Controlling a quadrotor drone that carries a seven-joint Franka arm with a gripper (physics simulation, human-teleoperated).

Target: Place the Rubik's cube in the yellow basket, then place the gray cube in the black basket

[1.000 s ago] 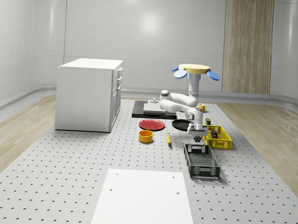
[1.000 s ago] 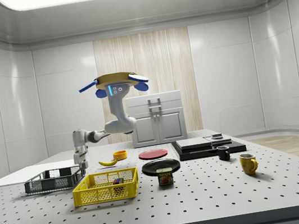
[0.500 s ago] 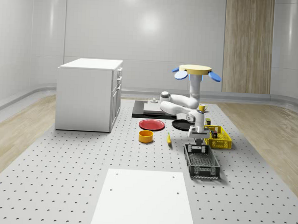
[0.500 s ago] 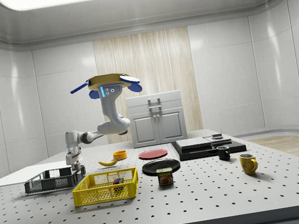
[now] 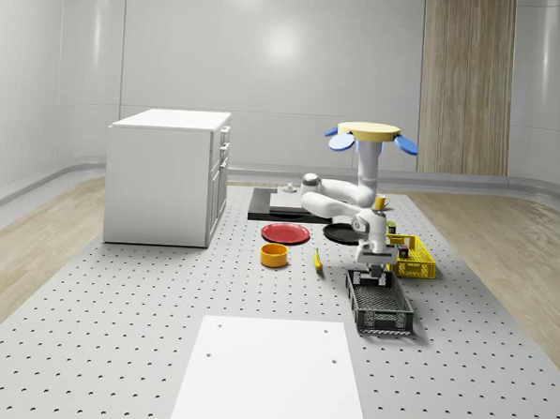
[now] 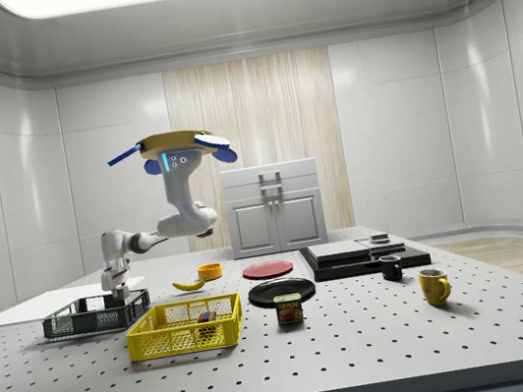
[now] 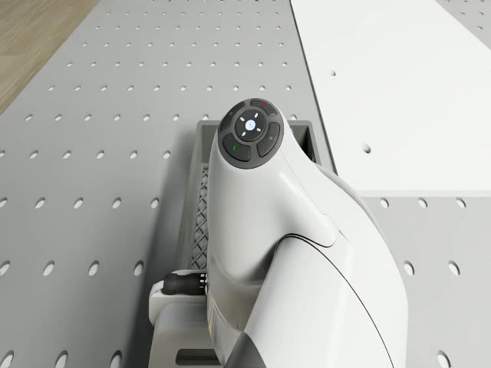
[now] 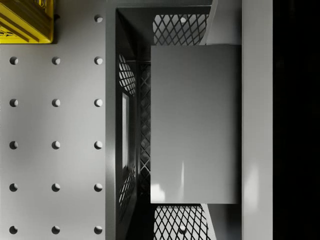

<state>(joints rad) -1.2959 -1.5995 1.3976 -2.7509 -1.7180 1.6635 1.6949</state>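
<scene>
change: drone and arm had shifted toward the side view's left since the earlier frames, bringing the gripper from the black basket's end near the yellow basket to over its inside
drone (image 6: 172, 148): hovered above the bench (image 5: 114, 332), over the stretch by the black plate and yellow basket
arm (image 5: 342, 191): reached down and forward from the drone to the black basket
gripper (image 5: 374, 271): pointed down, low over the black basket (image 5: 381, 308), at the end nearest the yellow basket
fingers: gripping the gray cube (image 8: 195, 123), one at each side of it in the wrist view
gray cube: held well above the black basket's mesh floor, at about rim height
Rubik's cube (image 6: 204, 316): lay inside the yellow basket (image 6: 185, 327)
yellow basket: on the bench just beside the black basket, toward the bench's far right edge in the whole-scene view
others: banana (image 6: 189, 284), orange bowl (image 5: 274, 255), red plate (image 5: 286, 233), black plate (image 6: 281, 291), can (image 6: 288, 309), yellow mug (image 6: 434, 286), black mug (image 6: 390, 268), white cabinet (image 5: 166, 176) all on the bench, apart from the gripper
</scene>
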